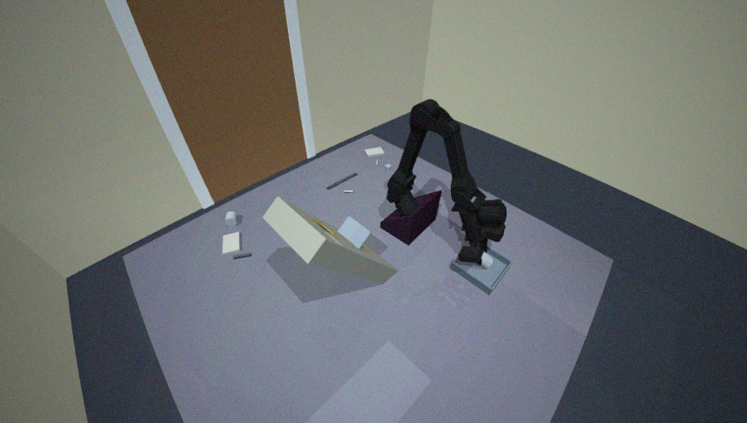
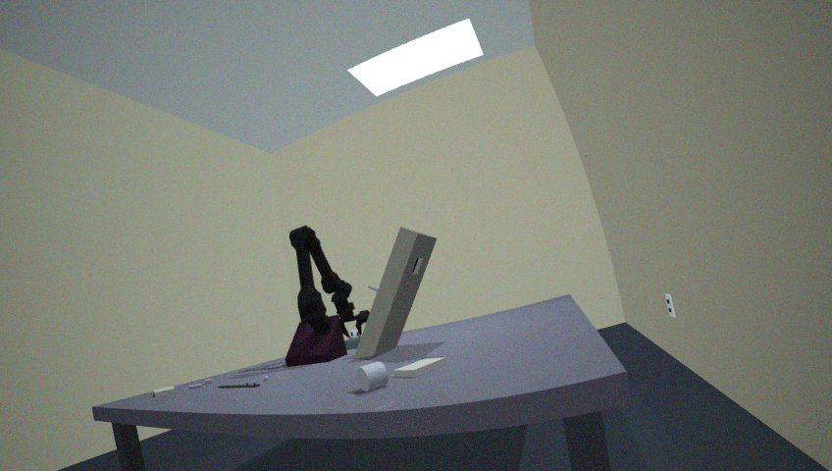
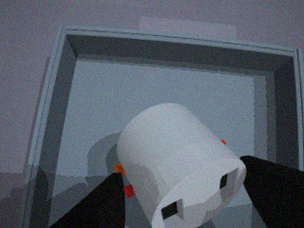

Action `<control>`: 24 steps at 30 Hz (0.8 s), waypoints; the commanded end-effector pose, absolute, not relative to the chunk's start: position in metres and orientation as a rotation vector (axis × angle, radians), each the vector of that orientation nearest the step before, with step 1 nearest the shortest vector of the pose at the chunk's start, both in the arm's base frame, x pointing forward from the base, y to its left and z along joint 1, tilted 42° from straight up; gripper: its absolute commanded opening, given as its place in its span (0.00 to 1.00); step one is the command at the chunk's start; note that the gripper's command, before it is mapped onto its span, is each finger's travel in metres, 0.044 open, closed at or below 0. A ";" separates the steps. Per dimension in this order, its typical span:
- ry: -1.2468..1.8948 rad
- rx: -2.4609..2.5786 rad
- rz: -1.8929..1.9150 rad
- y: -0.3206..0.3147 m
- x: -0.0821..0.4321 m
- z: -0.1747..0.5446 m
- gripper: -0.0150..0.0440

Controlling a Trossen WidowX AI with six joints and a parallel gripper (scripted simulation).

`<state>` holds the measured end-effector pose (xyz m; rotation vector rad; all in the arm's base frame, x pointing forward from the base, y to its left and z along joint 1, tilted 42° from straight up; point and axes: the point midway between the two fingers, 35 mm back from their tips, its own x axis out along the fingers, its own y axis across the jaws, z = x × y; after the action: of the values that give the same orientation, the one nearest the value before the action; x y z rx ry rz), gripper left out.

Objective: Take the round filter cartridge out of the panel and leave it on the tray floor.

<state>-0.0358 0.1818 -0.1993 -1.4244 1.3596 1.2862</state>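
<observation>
The white filter cartridge (image 1: 487,260) (image 2: 353,334) (image 3: 166,147) is inside the grey-blue tray (image 1: 474,282) (image 3: 180,38), tilted in the wrist view, with its two dark slots facing the camera. My gripper (image 1: 483,257) (image 3: 181,174) is shut on the cartridge, one black finger against each side near the slotted face. The cartridge is low over the tray floor; whether it touches the floor cannot be told. The service panel (image 1: 345,262) (image 2: 393,297) stands tilted, with yellow edging partly visible on its face in the top view.
A pale blue plate (image 1: 353,231) projects at the panel's face. The dark purple arm base (image 1: 419,222) (image 2: 318,343) is between panel and tray. The tray walls surround the fingers. Behind the panel are a white cylinder (image 1: 231,218) (image 2: 372,376) and a cream block (image 1: 231,242) (image 2: 420,367).
</observation>
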 end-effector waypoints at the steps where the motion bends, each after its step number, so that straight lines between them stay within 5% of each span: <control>1: 1.358 -1.423 1.287 0.183 -0.036 -0.199 0.74; 7: 1.358 -1.423 1.287 0.183 -0.036 -0.199 1.00; 24: 1.353 -1.412 1.294 0.226 -0.038 -0.154 1.00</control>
<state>-0.0377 0.2293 -0.1530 -1.4046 1.3461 1.2992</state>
